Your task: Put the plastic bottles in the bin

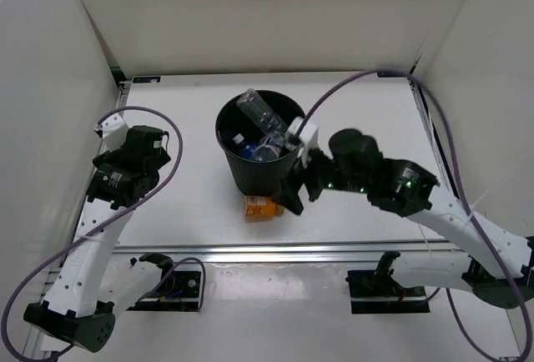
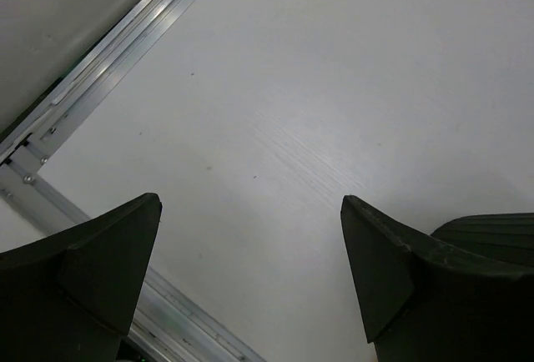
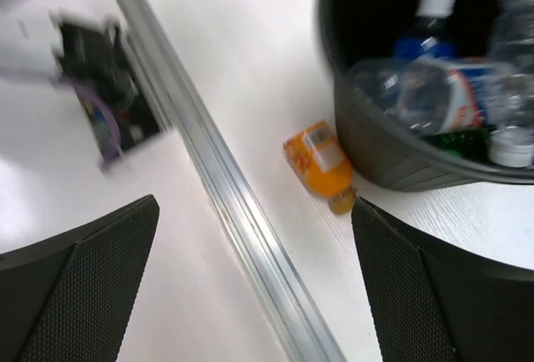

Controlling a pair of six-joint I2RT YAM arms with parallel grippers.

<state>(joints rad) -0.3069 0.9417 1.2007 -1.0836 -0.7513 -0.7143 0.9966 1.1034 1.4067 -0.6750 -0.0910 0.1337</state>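
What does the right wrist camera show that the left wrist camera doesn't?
Only the right wrist view: the orange bottle lying on the table beside the bin, and clear bottles inside the bin, seen past the open right gripper. Only the left wrist view: the open left gripper over a bare stretch of the table. Both: white table surface and an aluminium rail.

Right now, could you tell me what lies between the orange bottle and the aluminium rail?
Nothing but bare white table. The right wrist view shows the orange bottle lying beside the bin, clear of the rail.
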